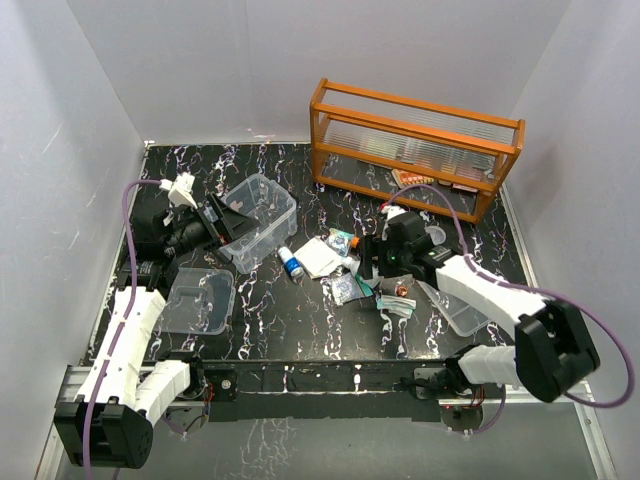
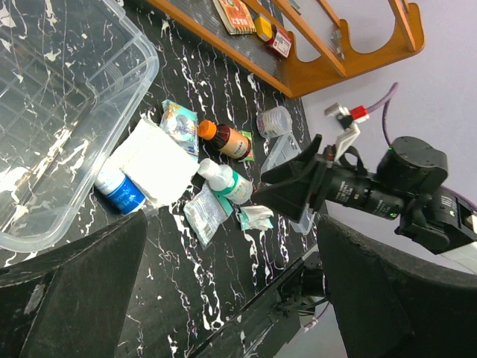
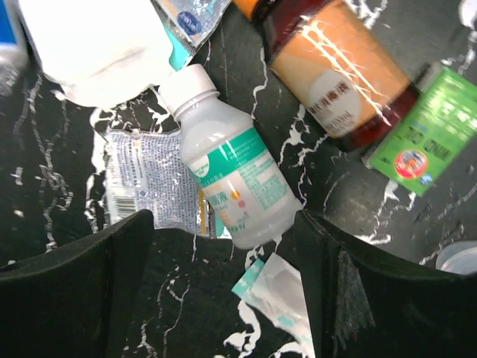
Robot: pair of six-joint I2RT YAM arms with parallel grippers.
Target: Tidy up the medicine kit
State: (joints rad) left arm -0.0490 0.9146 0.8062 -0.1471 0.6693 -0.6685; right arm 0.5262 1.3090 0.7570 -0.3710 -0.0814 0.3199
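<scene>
Top view: the left gripper (image 1: pixel 230 218) is just beside the medicine kit (image 1: pixel 270 205), which lies ahead of it. The right gripper (image 1: pixel 368 258) hangs over loose medicines (image 1: pixel 320 258). Left wrist: jaws spread wide, empty. Right wrist: jaws spread, 1 white bottle (image 3: pixel 231 186) lying between them.

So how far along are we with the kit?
Barely started. Done: the kit stands open, nothing in it. In hand: the right gripper hovers, jaws open, over the white bottle; the left gripper, also open, sits by the kit. Left: white bottle, brown bottle, blue-labelled bottle, pad and packets all lie loose on the table.
</scene>
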